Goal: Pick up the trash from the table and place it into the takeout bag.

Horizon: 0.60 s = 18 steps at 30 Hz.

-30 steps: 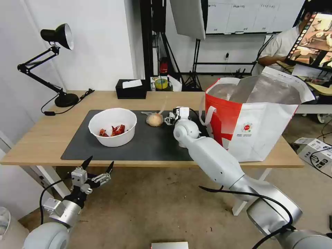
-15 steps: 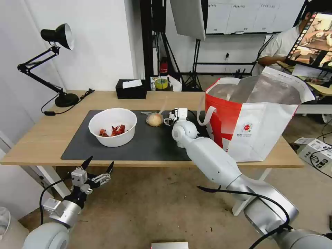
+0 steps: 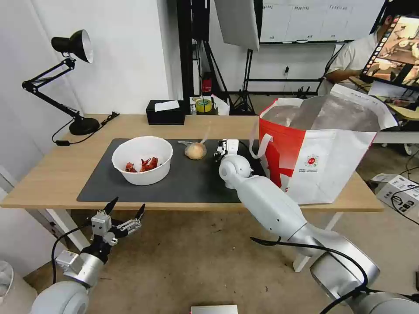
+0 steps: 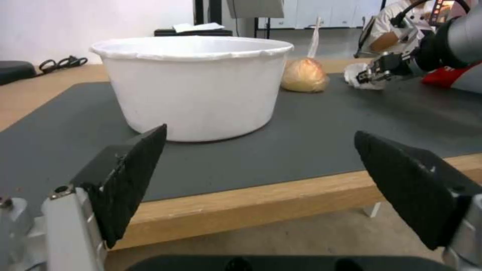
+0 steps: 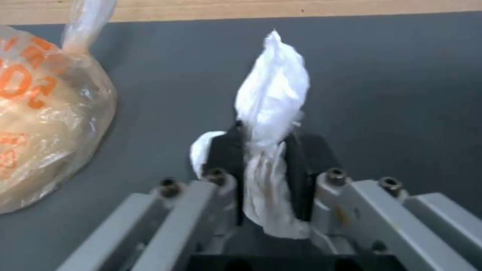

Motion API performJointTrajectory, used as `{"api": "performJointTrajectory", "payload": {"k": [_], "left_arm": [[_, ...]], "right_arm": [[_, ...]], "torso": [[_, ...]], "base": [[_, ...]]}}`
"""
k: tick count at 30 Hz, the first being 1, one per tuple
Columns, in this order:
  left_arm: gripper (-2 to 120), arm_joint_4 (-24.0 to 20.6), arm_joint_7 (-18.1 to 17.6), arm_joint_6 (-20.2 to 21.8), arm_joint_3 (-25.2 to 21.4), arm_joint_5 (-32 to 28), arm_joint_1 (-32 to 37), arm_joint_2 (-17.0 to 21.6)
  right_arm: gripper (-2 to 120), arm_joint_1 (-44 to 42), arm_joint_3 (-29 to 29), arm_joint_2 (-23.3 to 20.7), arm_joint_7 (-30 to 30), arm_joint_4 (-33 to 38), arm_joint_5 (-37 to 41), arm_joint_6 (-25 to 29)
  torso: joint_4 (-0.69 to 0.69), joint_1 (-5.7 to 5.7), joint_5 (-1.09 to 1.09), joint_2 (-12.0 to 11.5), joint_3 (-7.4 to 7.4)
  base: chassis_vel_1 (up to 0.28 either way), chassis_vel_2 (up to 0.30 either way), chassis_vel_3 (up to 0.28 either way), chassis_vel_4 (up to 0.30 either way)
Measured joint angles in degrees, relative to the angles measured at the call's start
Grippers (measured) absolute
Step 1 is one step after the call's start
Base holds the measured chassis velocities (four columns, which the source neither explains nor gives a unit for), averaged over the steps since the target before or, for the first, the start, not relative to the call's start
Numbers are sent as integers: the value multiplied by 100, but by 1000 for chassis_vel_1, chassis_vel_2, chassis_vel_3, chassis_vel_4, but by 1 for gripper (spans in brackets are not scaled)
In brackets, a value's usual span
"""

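Now the right gripper is pinched tight on the crumpled white tissue, low over the dark grey mat beside the clear-bagged tan bun; flimsy paper could tear or slip on the lift. Since a second ago its fingers have closed. Left gripper hangs open just off the near table edge

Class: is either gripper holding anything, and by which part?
The right gripper pinches the tissue around its middle, between both fingers. The left gripper is open, holding nothing.
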Motion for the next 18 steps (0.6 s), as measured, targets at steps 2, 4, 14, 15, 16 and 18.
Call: {"api": "performJointTrajectory", "payload": {"k": [2,4,14,15,16,18], "left_arm": [[100,-9,-3,-1,11,5,4,-2],[100,-12,-8,-2,16,8,4,-2],[100,-18,-18,-2,48,20,8,-14],[100,-19,-19,-2,51,23,8,-14],[100,-20,-19,-2,52,24,9,-15],[100,-24,-22,-2,53,24,8,-15]], "right_arm": [[7,-28,6,-8,4,22,3,-3],[2,-41,9,-9,5,35,6,-6],[0,-49,12,-41,4,85,55,-15],[0,-51,16,-58,4,122,72,-14],[0,-63,30,-71,2,163,79,-9],[0,-82,52,-90,4,227,80,8]], "torso": [[0,0,0,0,0],[-1,0,0,0,0],[0,0,0,0,0],[1,0,0,0,0],[1,0,0,0,1],[1,0,0,0,1]], "base": [[0,0,0,0],[0,0,0,0],[0,0,0,0],[0,0,0,0],[0,0,0,0],[0,0,0,0]]}}
